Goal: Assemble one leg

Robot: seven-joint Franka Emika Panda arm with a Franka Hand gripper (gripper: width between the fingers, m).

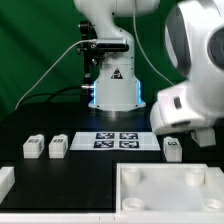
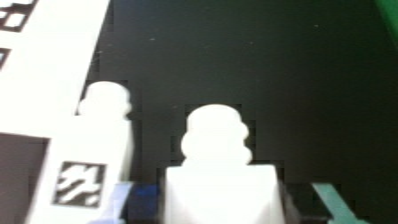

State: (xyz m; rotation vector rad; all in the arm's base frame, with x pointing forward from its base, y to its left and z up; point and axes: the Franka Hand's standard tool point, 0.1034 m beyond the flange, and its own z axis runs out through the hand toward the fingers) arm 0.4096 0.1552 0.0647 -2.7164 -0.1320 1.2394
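In the wrist view a white leg (image 2: 217,150) with a rounded peg end lies between my fingers. My gripper (image 2: 237,200) is closed on it: the blue finger (image 2: 157,195) sits right beside the leg and the teal finger (image 2: 326,196) is on its other side. A second leg (image 2: 103,115) with a black-and-white tag lies just beside it. In the exterior view my gripper (image 1: 175,138) hangs low over a leg (image 1: 172,150) at the right. Two more legs (image 1: 33,148) (image 1: 58,148) lie at the left.
The marker board (image 1: 117,141) lies in the middle in front of the robot base, and shows in the wrist view (image 2: 39,45). The large white tray-like piece with round sockets (image 1: 170,195) lies at the front right. A white part (image 1: 5,181) sits at the front left edge.
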